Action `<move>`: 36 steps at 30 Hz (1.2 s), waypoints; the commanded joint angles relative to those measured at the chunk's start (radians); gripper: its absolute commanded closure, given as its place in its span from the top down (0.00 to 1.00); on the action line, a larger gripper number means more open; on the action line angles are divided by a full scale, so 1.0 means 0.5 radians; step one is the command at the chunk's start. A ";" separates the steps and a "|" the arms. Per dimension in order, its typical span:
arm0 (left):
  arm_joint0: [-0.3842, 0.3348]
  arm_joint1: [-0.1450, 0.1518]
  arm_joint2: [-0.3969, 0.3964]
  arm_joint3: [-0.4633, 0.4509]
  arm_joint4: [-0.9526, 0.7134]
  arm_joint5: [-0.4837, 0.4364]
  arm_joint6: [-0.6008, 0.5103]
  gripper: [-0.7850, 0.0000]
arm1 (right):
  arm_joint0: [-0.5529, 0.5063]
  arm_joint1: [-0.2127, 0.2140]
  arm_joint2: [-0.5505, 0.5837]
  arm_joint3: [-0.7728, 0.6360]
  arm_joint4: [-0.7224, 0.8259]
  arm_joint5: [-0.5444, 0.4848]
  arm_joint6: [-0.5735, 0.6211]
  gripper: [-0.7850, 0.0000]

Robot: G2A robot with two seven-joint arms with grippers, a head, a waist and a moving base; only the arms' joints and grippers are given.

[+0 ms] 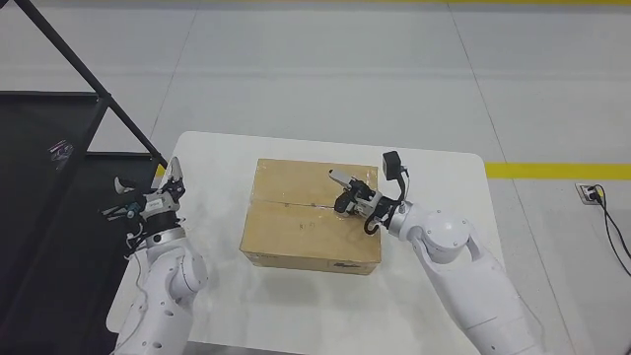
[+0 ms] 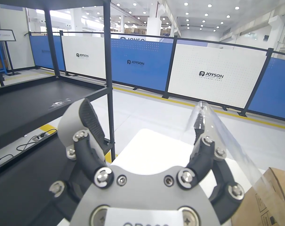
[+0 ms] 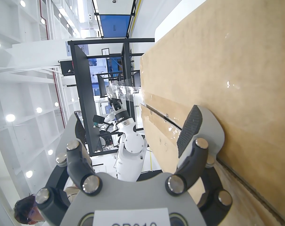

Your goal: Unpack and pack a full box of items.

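A closed cardboard box (image 1: pixel 311 222) sits in the middle of the white table (image 1: pixel 444 182). My right gripper (image 1: pixel 347 195) lies on the box top near the right end of the flap seam (image 3: pixel 161 116). It is open (image 3: pixel 135 116), with one finger (image 3: pixel 191 128) against the cardboard and nothing between the fingers. My left gripper (image 1: pixel 148 181) hovers left of the box over the table's left edge and is open wide (image 2: pixel 142 109). A clear strip of tape (image 2: pixel 217 132) clings to one of its fingers and trails down toward the box corner (image 2: pixel 271 189).
A black shelf rack (image 1: pixel 49 177) stands close to the table's left side, its post (image 2: pixel 108 71) just beyond my left gripper. Blue and white fence panels (image 2: pixel 194 71) line the far floor. Bare table surface lies right of the box.
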State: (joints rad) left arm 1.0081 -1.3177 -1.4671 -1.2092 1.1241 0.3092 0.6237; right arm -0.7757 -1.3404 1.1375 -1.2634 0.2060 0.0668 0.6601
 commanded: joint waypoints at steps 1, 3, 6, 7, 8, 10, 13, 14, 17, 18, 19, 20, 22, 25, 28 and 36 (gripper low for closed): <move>-0.003 -0.002 -0.005 -0.014 -0.001 -0.002 -0.001 1.00 | -0.004 0.001 0.003 -0.002 -0.001 -0.002 0.002 1.00; -0.004 -0.005 -0.010 -0.035 -0.003 -0.008 -0.008 1.00 | -0.008 0.003 0.006 -0.004 -0.002 -0.005 0.005 1.00; 0.001 -0.008 -0.018 -0.082 -0.003 -0.014 -0.024 1.00 | -0.015 0.004 0.010 -0.006 0.000 -0.008 0.004 1.00; 0.004 -0.009 -0.021 -0.099 -0.006 -0.018 -0.028 1.00 | -0.017 0.005 0.011 -0.006 0.000 -0.009 0.005 1.00; 0.008 -0.010 -0.026 -0.121 -0.004 -0.019 -0.033 1.00 | -0.020 0.005 0.013 -0.006 0.003 -0.011 0.004 1.00; 0.012 -0.012 -0.031 -0.150 -0.004 -0.022 -0.042 1.00 | -0.023 0.006 0.014 -0.007 0.003 -0.013 0.004 1.00; 0.021 -0.013 -0.041 -0.212 0.011 -0.024 -0.061 1.00 | -0.027 0.007 0.017 -0.008 0.007 -0.014 0.003 1.00; 0.026 -0.014 -0.045 -0.235 0.013 -0.026 -0.067 1.00 | -0.027 0.007 0.018 -0.008 0.005 -0.014 0.001 1.00; 0.040 -0.015 -0.056 -0.297 0.031 -0.027 -0.088 1.00 | -0.033 0.007 0.022 -0.013 0.003 -0.015 -0.028 1.00; 0.044 -0.015 -0.060 -0.316 0.035 -0.030 -0.098 1.00 | -0.036 0.007 0.022 -0.015 0.000 -0.008 -0.039 1.00; 0.047 -0.015 -0.063 -0.336 0.039 -0.034 -0.107 1.00 | -0.039 0.007 0.024 -0.018 -0.003 0.003 -0.058 1.00; 0.051 -0.016 -0.066 -0.355 0.045 -0.035 -0.116 1.00 | -0.041 0.006 0.025 -0.025 -0.003 0.012 -0.071 1.00; 0.058 -0.016 -0.069 -0.395 0.057 -0.042 -0.135 1.00 | -0.045 0.007 0.026 -0.034 -0.001 0.024 -0.079 1.00; 0.068 -0.018 -0.071 -0.459 0.082 -0.048 -0.161 1.00 | -0.046 0.008 0.033 -0.040 0.000 0.033 -0.082 1.00; 0.075 -0.021 -0.060 -0.520 0.112 -0.052 -0.191 1.00 | -0.049 0.009 0.037 -0.043 -0.001 0.029 -0.081 1.00; 0.072 -0.032 0.010 -0.643 0.220 -0.067 -0.271 1.00 | -0.093 0.021 0.090 -0.100 0.012 -0.015 -0.096 1.00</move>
State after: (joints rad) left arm 1.0446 -1.3330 -1.4659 -1.5262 1.2300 0.2756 0.4914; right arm -0.8166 -1.3312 1.1768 -1.3068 0.2110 0.0648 0.6147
